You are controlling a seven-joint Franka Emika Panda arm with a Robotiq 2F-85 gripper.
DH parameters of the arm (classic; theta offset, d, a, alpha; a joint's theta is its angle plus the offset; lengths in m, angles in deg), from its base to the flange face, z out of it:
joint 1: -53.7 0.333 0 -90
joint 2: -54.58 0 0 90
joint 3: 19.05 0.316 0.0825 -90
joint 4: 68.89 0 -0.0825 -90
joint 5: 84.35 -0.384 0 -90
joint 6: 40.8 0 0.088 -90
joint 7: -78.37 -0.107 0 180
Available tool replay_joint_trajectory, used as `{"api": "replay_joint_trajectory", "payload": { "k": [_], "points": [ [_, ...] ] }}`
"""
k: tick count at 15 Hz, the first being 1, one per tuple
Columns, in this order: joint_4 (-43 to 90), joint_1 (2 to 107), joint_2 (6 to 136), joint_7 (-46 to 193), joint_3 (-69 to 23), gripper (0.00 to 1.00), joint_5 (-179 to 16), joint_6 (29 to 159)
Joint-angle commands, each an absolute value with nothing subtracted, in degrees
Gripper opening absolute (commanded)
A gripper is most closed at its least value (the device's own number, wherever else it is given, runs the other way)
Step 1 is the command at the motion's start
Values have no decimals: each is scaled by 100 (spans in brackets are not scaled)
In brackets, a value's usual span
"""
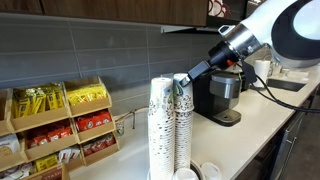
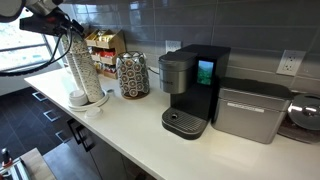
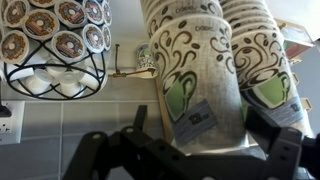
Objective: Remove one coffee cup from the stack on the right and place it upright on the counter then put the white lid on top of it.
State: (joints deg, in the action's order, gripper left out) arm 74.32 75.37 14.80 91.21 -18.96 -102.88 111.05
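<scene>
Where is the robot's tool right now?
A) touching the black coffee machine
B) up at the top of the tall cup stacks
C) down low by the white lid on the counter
B: in an exterior view the tool is up at the top of the tall cup stacks, away from the coffee machine and well above the white lid.

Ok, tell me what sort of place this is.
Probably an office coffee corner: a pod coffee machine, tall stacks of paper cups and a rack of snack packets on the counter.
</scene>
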Motion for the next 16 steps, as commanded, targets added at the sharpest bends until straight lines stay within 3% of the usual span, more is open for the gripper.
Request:
{"api": "replay_joint_trajectory", "payload": {
  "k": [1,3,4,5,6,7,10,16],
  "points": [
    [7574,7744,1534,9185,-2061,100,-10428,11548],
    [7596,7801,1562,9174,-2116,100,-10422,11695],
    [7610,7839,1573,9176,-2148,93,-10420,11764],
    [7622,7876,1581,9179,-2180,78,-10420,11823],
    [7629,7919,1586,9183,-2215,69,-10420,11877],
    [7639,7955,1587,9193,-2248,68,-10421,11925],
    [7630,8021,1565,9190,-2322,44,-10395,12022],
    [7592,8011,1516,9174,-2380,41,-10308,12066]
  ]
}}
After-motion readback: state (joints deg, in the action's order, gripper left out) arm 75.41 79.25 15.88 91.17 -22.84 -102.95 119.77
